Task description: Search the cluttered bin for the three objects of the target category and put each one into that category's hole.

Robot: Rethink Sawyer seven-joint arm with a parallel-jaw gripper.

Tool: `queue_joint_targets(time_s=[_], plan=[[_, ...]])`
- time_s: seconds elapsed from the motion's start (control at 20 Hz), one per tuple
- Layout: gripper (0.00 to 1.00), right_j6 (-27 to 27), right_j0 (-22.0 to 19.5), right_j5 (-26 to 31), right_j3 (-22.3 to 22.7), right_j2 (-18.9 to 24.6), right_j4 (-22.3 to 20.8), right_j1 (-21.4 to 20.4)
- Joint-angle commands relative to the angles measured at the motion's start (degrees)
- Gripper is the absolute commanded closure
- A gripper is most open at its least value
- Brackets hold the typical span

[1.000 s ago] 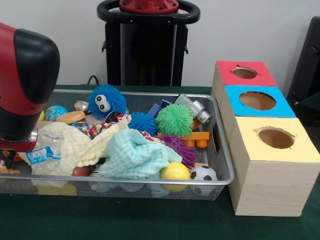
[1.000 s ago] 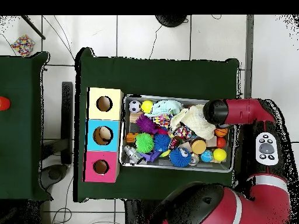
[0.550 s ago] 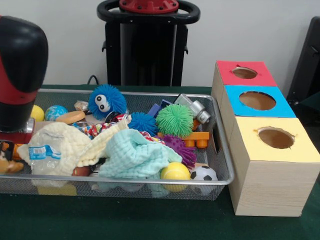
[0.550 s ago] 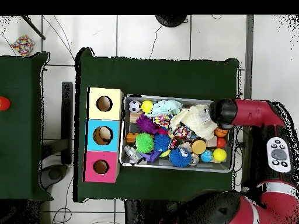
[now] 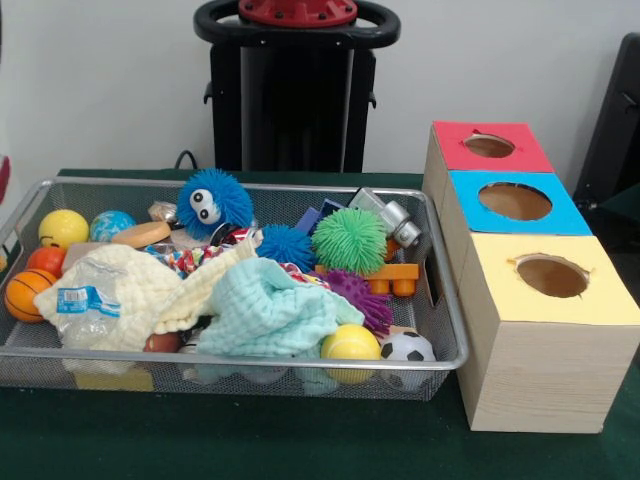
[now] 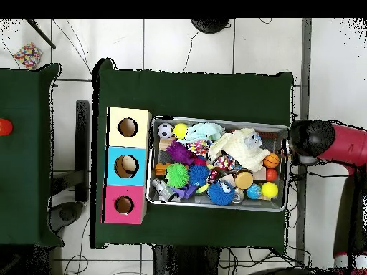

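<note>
The wire mesh bin (image 5: 445,300) holds a heap of toys. Smooth balls lie in it: a yellow smiley ball (image 5: 62,228), a blue globe ball (image 5: 111,224), an orange basketball (image 5: 25,293), a yellow ball (image 5: 350,345) and a small soccer ball (image 5: 407,348). Spiky balls in blue (image 5: 214,200), green (image 5: 348,240) and purple (image 5: 358,296) sit mid-bin. The red (image 5: 490,147), blue (image 5: 515,202) and yellow (image 5: 551,276) hole boxes stand to the right. In the overhead view the arm's black end (image 6: 304,140) hangs just outside the bin's right edge (image 6: 287,172); the gripper beneath it is hidden.
A cream cloth (image 5: 140,290) and a mint cloth (image 5: 270,312) cover part of the heap. A crushed plastic bottle (image 5: 85,305) lies on the cream cloth. A grey toy car (image 5: 390,215) and orange blocks (image 5: 395,275) lie near the bin's right end.
The arm has drawn back out of the bin's end and off to the side. The basketball, small orange ball and smiley ball it covered now show. A small tan plush toy appears carried away.
</note>
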Motion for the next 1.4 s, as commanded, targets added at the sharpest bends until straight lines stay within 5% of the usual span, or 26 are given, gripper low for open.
queue_joint_targets(time_s=[0.05, 0.6, 1.4], plan=[[1.0, -20.2, -2.2, 6.3, 8.7, 8.4, 3.3, -5.4], [1.0, -15.2, -7.0, 7.2, 15.1, 13.8, 11.1, -9.1], [1.0, 2.2, -1.3, -0.1, 29.5, 9.6, 13.2, -17.9]])
